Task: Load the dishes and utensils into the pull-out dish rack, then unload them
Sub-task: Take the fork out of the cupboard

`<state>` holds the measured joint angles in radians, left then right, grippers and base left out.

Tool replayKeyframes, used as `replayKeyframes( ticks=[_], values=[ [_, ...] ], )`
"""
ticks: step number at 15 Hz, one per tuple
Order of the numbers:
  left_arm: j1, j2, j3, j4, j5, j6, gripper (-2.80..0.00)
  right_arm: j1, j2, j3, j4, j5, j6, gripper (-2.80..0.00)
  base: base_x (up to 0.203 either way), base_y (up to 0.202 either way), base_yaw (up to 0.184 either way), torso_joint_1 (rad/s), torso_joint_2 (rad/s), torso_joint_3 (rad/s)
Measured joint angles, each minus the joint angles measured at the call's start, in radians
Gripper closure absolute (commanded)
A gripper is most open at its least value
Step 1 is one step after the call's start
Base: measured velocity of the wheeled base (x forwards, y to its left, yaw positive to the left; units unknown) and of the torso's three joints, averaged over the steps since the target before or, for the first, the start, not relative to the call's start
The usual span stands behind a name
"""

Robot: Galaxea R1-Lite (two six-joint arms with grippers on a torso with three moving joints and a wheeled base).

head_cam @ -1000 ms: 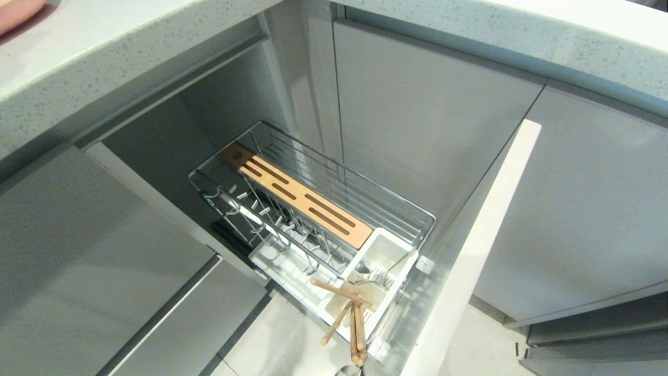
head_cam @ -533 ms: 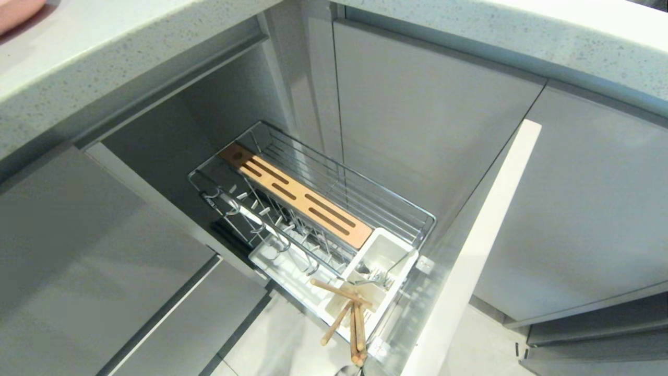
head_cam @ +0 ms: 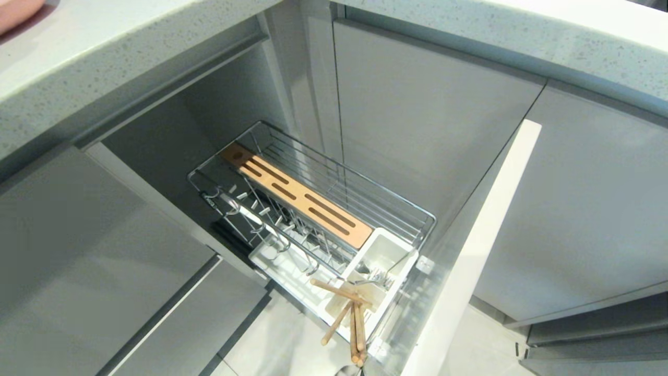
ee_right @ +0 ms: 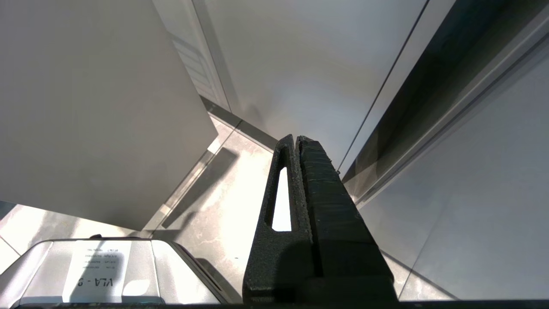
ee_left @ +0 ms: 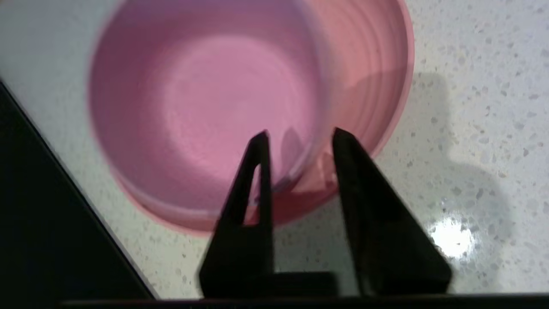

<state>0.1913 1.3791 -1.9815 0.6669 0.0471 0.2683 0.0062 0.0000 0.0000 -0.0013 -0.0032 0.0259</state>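
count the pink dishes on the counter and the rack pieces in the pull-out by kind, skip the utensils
pink bowl: 1
pink plate: 1
wire dish rack: 1
white utensil box: 1
total: 4

Pink bowl (ee_left: pixel 206 107) on a matching pink plate (ee_left: pixel 377 77), both plain. Worktop (ee_left: pixel 472 107): pale grey-white with fine dark speckles. Left pincer (ee_left: pixel 300 137) and right pincer (ee_right: pixel 297 139): matte black. Dish rack (head_cam: pixel 334 198): chrome wire, light-wood slotted strip (head_cam: pixel 297 201), white utensil box (head_cam: pixel 386 256). Chopsticks (head_cam: pixel 355 318): light wood. Cabinet fronts (head_cam: pixel 433 130): plain pale grey.
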Motion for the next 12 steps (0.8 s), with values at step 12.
replayKeyframes(
  ticks=[12],
  values=[
    [-0.007, -0.101, 0.003, -0.139, 0.003, -0.008, -2.8, 0.0, 0.0, 0.0, 0.0, 0.0, 0.0, 0.0, 0.0, 0.0, 0.0, 0.0, 0.0, 0.0]
  ],
)
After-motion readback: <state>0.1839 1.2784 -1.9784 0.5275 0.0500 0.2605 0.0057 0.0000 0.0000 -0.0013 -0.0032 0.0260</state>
